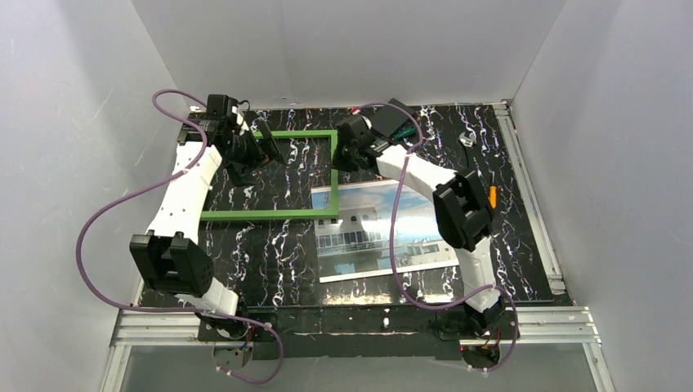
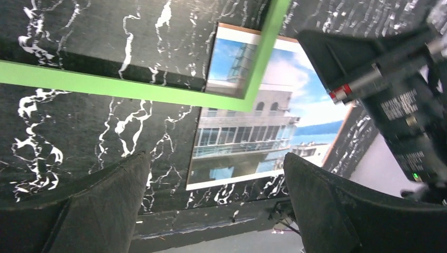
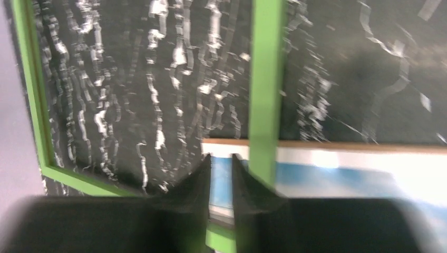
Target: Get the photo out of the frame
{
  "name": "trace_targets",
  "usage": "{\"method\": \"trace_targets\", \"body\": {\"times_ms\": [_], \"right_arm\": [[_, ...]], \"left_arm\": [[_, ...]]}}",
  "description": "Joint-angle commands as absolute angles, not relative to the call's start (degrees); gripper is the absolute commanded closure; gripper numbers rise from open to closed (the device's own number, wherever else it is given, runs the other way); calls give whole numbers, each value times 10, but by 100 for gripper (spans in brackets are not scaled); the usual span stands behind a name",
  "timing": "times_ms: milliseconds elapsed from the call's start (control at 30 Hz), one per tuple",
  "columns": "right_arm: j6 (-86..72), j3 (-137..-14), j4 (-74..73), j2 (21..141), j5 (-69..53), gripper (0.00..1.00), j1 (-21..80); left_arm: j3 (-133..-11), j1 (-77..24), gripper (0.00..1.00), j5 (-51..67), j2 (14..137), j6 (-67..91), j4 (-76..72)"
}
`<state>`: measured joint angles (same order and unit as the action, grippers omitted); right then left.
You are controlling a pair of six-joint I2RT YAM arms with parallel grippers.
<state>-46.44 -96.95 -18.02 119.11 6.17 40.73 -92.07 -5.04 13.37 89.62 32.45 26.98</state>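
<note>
Photo: the big shiny picture of a white building under a blue sky (image 1: 355,245) lies flat on the black worktop with white streaks (image 1: 278,261). One corner of it sits right below the right gripper (image 1: 347,159). The rest spreads out behind that gripper, beside its arm.
Frame: the thin bright green picture frame (image 1: 270,216) lies flat too. One of its corners rests on top of the photo's corner. In the wrist view, a green bar runs just to the right of the right gripper's fingers (image 3: 195,179).
Right gripper: it is low over the spot where frame and photo cross. Its two fingers are close together, with only a thin slit between them. The wrist view is blurry, so I cannot tell if it pinches anything.
Left gripper: the left gripper (image 1: 266,153) is spread wide and holds nothing. It hangs over the open middle of the frame, well apart from the photo. In its wrist view, the green bar and the photo lie ahead of its fingers.
Brown strip: a thin brown strip (image 3: 342,145) runs along the photo's edge, just ahead of the right gripper's fingertips.
</note>
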Motion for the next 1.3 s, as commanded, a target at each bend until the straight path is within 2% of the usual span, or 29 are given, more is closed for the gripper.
{"method": "trace_targets", "body": {"times_ms": [0, 167, 267, 367, 433, 500, 567, 733, 967, 1267], "right_arm": [[-484, -1060, -137, 1243, 20, 99, 420], [-488, -1149, -152, 1301, 9, 99, 437], [-479, -1159, -203, 1297, 30, 98, 437], [-443, -1116, -260, 1256, 95, 72, 436], [-410, -1092, -286, 1235, 119, 59, 438], [-399, -1079, -324, 1223, 139, 47, 439], [-396, -1063, -353, 1214, 145, 42, 439], [-394, -1051, -367, 1216, 152, 39, 451], [-407, -1096, -398, 1266, 164, 37, 468], [-410, -1127, -416, 1313, 165, 49, 475]], "left_arm": [[-902, -54, 2, 204, 837, 339, 299], [-878, -63, 2, 231, 817, 332, 283], [-872, -64, 2, 226, 815, 323, 288], [-870, -64, 2, 237, 812, 333, 287], [-869, -64, 2, 254, 816, 343, 282], [-865, -63, 2, 263, 819, 349, 277], [-863, -63, 2, 270, 820, 353, 274], [-857, -63, 2, 275, 817, 359, 267], [-852, -64, 2, 271, 821, 359, 264], [-848, -63, 2, 281, 825, 366, 257]]}}
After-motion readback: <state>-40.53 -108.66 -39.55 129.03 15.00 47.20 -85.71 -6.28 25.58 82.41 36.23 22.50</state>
